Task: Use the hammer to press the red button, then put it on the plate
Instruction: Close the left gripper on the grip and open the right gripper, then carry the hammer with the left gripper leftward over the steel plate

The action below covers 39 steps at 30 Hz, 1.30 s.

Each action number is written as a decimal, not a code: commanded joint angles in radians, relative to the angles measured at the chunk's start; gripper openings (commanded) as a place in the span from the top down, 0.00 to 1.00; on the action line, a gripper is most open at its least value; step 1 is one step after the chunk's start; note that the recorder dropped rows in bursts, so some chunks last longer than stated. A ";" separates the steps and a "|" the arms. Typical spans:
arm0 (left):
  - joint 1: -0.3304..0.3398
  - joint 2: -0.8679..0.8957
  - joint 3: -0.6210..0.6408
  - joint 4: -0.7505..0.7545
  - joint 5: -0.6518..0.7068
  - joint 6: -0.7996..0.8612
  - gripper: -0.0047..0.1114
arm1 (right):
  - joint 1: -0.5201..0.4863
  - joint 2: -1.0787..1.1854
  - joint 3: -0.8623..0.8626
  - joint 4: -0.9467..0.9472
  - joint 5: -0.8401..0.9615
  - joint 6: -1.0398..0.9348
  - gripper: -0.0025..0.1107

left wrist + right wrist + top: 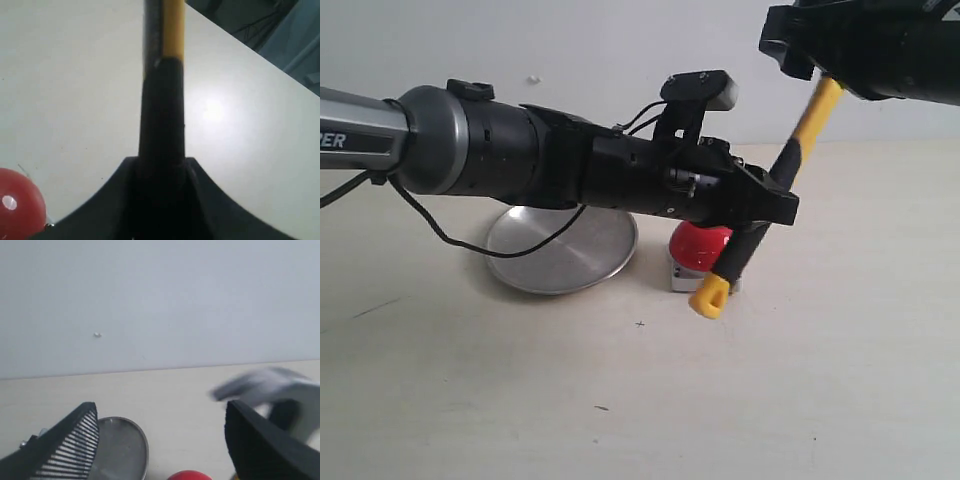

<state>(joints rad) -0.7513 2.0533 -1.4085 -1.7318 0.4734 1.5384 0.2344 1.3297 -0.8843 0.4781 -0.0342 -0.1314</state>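
My left gripper (765, 205) is shut on the black sleeve of the hammer (815, 115), which slants up to the right with its yellow looped butt low beside the red button (700, 245). The left wrist view shows the hammer (162, 100) running straight out from between the jaws of the left gripper (160, 165), with the red button (17, 202) at the corner. My right gripper (795, 50) hangs at the upper right over the hidden hammer head. Its jaws (160, 425) stand partly open, and the blurred grey hammer head (270, 382) shows past one finger. The silver plate (560, 250) lies left of the button.
The pale table (820, 380) ends at a white wall (570, 50) at the back. A black cable (450, 235) droops from the left arm over the plate's near rim. The right wrist view shows the plate (122, 450) and the button's top (189, 475).
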 commanded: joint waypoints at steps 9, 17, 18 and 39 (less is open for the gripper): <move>0.088 -0.049 -0.009 0.094 0.004 -0.076 0.96 | -0.021 -0.143 -0.008 -0.029 0.119 -0.164 0.37; 0.158 -0.183 0.007 0.673 -0.068 -0.529 0.96 | -0.103 -0.212 0.007 -0.148 0.402 -0.101 0.41; 0.149 -0.204 0.024 0.750 -0.086 -0.590 0.96 | -0.103 -0.212 0.020 -0.159 0.404 -0.094 0.41; -0.067 -0.470 0.543 0.808 -0.612 -0.743 0.96 | -0.101 -0.379 0.602 -0.179 -0.099 -0.018 0.98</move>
<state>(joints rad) -0.8169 1.6069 -0.8641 -0.9115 -0.0676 0.8006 0.1369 1.0310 -0.3616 0.3024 0.0234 -0.1509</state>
